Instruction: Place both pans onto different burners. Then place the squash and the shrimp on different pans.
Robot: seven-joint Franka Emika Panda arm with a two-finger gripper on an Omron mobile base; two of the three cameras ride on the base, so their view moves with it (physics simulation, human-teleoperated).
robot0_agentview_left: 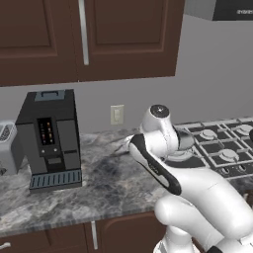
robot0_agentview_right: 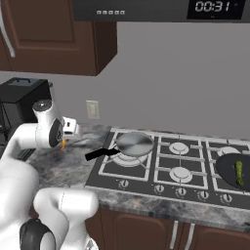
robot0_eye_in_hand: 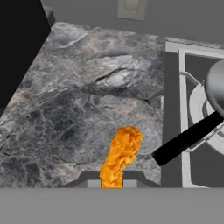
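Over counter, left of cooktop: I had the gripper up off the marble counter, aimed toward the stove.
Claw: closed on the shrimp; orange piece stuck out between the tips in hand view. In right base view a bit of orange hung under the hand.
Silver pan: silver pan sat on front-left burner, black handle pointing out toward counter and hand.
Black pan: black pan on far-right burner at frame edge, squash lying in it.
Progress (my read): both pans placed, squash done; shrimp into silver pan was what remained.
Risk 1: grip looked to be on one end of the shrimp only. Quick swing could shake it loose onto counter or grates.
Risk 2: handle lay in the direct path. A low approach could clip it, spin pan off its burner.
Risk 3: release too near the rim, pc. could bounce out; pan is shallow-looking.
Coffee machine: well apart, no issue.
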